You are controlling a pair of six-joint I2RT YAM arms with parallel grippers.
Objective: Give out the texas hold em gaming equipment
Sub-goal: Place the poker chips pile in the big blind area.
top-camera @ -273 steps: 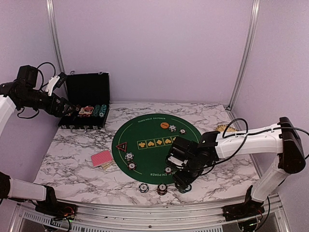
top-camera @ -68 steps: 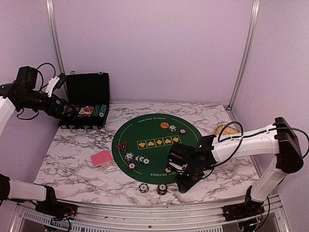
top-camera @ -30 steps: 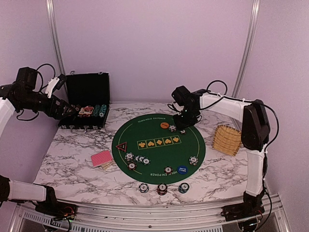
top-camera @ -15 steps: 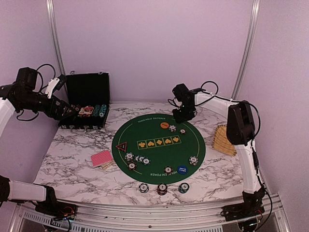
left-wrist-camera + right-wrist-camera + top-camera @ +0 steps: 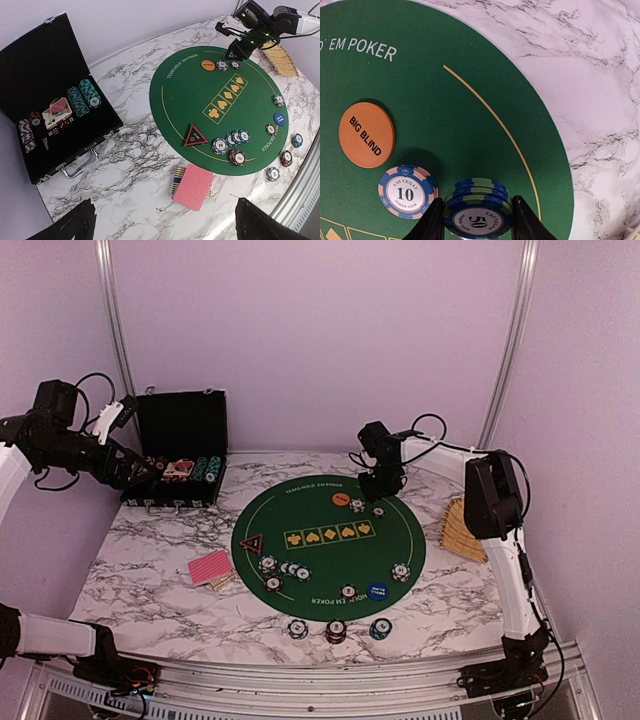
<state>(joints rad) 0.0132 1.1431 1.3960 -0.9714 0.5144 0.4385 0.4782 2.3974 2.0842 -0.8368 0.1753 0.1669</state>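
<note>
Right jaws: narrow, closed on the 50 stack (image 5: 478, 212), one at each side of its rim.
Stack place: far edge of the mat (image 5: 445, 100), just beside the 10 chip (image 5: 408, 192) and near the orange button (image 5: 366, 135). It probably rests on the mat, but I cannot tell surely.
Handling: the chips are stiff, light and smooth. They lie loose in the stack and can slide apart, so hold them by the rims and keep them level.
Left jaws: wide, holding nothing, above the counter (image 5: 125, 165) near the case (image 5: 45, 75).
</note>
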